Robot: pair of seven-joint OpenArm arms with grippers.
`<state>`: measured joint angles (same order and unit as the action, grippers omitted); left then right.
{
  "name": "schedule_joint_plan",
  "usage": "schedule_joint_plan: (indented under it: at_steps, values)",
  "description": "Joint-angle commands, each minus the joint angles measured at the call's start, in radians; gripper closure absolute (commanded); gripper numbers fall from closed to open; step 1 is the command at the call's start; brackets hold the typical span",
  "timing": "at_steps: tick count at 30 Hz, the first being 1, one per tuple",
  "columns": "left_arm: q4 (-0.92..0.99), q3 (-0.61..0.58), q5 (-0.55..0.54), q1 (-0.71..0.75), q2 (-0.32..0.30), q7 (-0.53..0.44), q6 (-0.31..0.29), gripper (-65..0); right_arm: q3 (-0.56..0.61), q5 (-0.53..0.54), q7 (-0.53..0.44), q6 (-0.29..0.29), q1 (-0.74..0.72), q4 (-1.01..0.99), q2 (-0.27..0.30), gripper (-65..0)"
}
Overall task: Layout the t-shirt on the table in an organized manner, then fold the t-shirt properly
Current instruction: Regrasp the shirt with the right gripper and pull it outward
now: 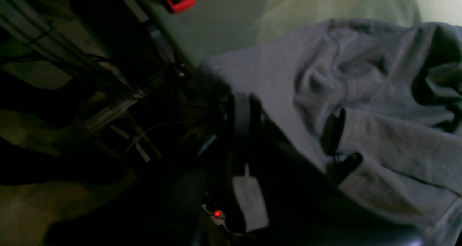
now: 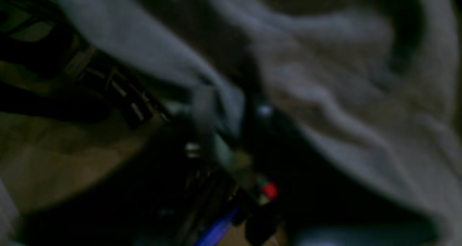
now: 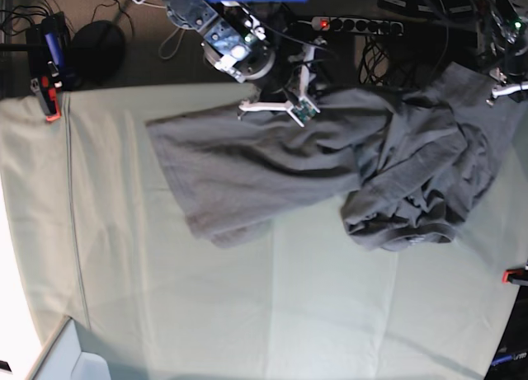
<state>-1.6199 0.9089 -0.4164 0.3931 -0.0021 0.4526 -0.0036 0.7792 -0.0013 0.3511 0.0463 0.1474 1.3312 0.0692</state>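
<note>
On the creased cloth table (image 3: 247, 314), the t-shirt (image 3: 272, 161) lies rumpled.

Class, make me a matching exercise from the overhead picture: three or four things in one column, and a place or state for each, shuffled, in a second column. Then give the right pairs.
Things:
1. dark grey cotton t-shirt
2. pale green cloth-covered table
3. red clamp
4. black power strip with a red light

Places or states:
A. at the table's left edge, near the far corner
B. on the floor beyond the table's far edge
C. crumpled, lying across the far half of the table
D. spread flat, with faint creases

Pairs: 1-C, 2-D, 3-A, 4-B
</note>
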Motion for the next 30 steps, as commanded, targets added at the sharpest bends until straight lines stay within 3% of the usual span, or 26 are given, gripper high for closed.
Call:
schedule_joint_plan:
  at_steps: [1,11,16,24,30]
  values:
    - [-0.013,0.006,-0.003,0.002,-0.011,-0.022,-0.002,-0.1,0.000,0.008,0.018,-0.003,0.004,0.011,-0.006,0.0]
    - [-0.024,0.009,-0.003,0.004,-0.011,-0.022,-0.002,-0.1,-0.007,0.008,0.029,-0.003,0.059,0.370,0.051,0.0]
    - [-0.026,0.011,-0.003,0.011,-0.011,-0.022,-0.002,-0.1,-0.134,0.013,0.029,-0.003,0.047,0.469,0.045,0.0]
    - [-0.027,0.013,0.003,0.028,-0.011,-0.022,-0.002,-0.1,-0.317,0.027,0.072,0.002,-0.128,0.486,-0.002,0.0]
    - [-0.055,0.013,0.004,0.036,-0.012,-0.021,-0.002,-0.1,-0.456,0.169,0.072,0.002,-0.354,0.337,0.001,0.0]
